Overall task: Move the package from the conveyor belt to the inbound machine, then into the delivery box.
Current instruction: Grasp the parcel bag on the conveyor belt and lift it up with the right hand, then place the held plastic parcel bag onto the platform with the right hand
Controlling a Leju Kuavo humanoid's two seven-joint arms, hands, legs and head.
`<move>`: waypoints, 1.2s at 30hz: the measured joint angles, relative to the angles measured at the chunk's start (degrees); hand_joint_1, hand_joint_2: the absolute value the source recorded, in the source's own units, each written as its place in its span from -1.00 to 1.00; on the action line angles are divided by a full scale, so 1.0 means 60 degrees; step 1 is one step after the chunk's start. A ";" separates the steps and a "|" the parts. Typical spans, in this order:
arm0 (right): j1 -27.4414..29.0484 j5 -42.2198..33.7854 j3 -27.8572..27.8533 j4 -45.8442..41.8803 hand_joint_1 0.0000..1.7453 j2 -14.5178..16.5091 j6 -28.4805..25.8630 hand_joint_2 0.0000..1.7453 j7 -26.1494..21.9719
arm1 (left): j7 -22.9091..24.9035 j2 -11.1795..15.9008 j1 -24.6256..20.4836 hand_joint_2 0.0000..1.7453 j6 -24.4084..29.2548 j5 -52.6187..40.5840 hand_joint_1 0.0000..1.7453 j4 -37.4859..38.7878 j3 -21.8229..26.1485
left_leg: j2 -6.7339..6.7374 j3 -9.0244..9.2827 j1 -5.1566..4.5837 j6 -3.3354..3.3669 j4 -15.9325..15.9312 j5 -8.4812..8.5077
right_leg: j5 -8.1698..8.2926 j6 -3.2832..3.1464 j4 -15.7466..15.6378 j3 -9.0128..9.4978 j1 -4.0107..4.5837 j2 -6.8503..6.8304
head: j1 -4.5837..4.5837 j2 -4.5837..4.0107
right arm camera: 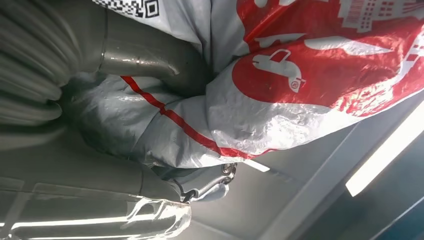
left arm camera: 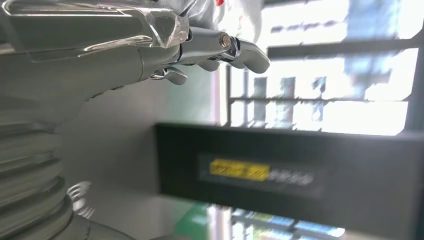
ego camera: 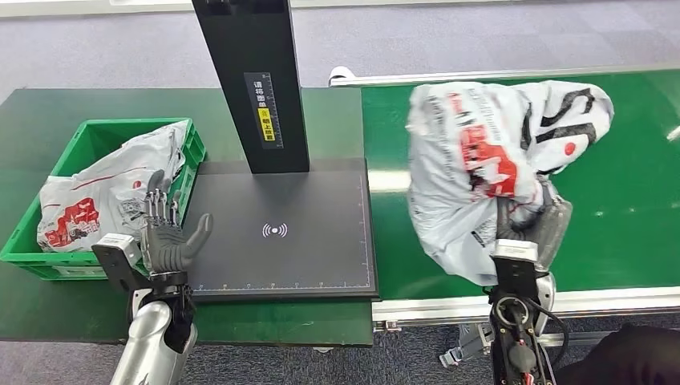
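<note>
The package (ego camera: 489,152) is crinkled, glossy grey plastic film printed red. The conveyor belt (ego camera: 633,200) looks smooth, slightly shiny green, edged with pale metal. The inbound machine (ego camera: 281,233) plate is matt black; the delivery box (ego camera: 104,136) is ribbed green plastic.

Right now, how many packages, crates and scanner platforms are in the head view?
Grey-and-red packages: 2, one gripped by the right hand over the conveyor belt, one in the crate
Green crate: 1
Black scanner platform: 1
Total: 4
</note>
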 joint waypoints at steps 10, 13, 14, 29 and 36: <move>-0.2138 0.4806 0.4439 0.3044 1.00 0.0013 0.1535 1.00 0.1541 | -0.0903 -0.0062 0.0040 1.00 0.1269 0.0435 -1.00 -0.1194 0.0038 | -0.0002 0.0000 0.0009 -0.0001 -0.0001 0.0007 | 0.0000 -0.0001 0.0009 0.0000 0.0008 -0.0002 | 0.0002 0.0000; -0.2819 0.4947 0.5667 0.4158 1.00 0.0162 0.1822 1.00 0.1577 | -0.0913 -0.0061 0.0091 1.00 0.1269 0.0436 -1.00 -0.1527 0.0074 | -0.0004 -0.0001 0.0008 -0.0001 0.0001 0.0006 | 0.0000 -0.0001 0.0007 -0.0002 0.0007 -0.0003 | 0.0002 0.0001; -0.2975 0.4982 0.6010 0.4450 1.00 0.0229 0.1848 1.00 0.1595 | -0.0913 -0.0063 0.0102 1.00 0.1262 0.0436 -1.00 -0.1600 0.0087 | -0.0007 -0.0001 0.0008 -0.0001 0.0001 0.0006 | -0.0001 0.0000 0.0006 -0.0003 0.0006 -0.0005 | 0.0002 0.0002; -0.4236 0.3127 0.7706 0.6832 -1.00 0.0957 0.0505 1.00 0.1571 | -0.0914 -0.0118 -0.0065 1.00 0.1231 0.0590 -1.00 -0.1678 0.0160 | -0.0006 -0.0002 0.0007 -0.0002 0.0004 0.0005 | 0.0000 -0.0001 0.0004 -0.0016 0.0005 -0.0003 | 0.0002 0.0001; -0.4582 0.2240 0.7116 0.7106 -1.00 0.0900 0.0159 1.00 0.1323 | -0.0915 -0.0105 -0.0064 1.00 0.1127 0.0775 -1.00 -0.1561 0.0164 | -0.0005 -0.0002 0.0006 -0.0002 0.0004 0.0004 | 0.0000 -0.0001 0.0004 -0.0018 0.0005 -0.0003 | 0.0001 0.0001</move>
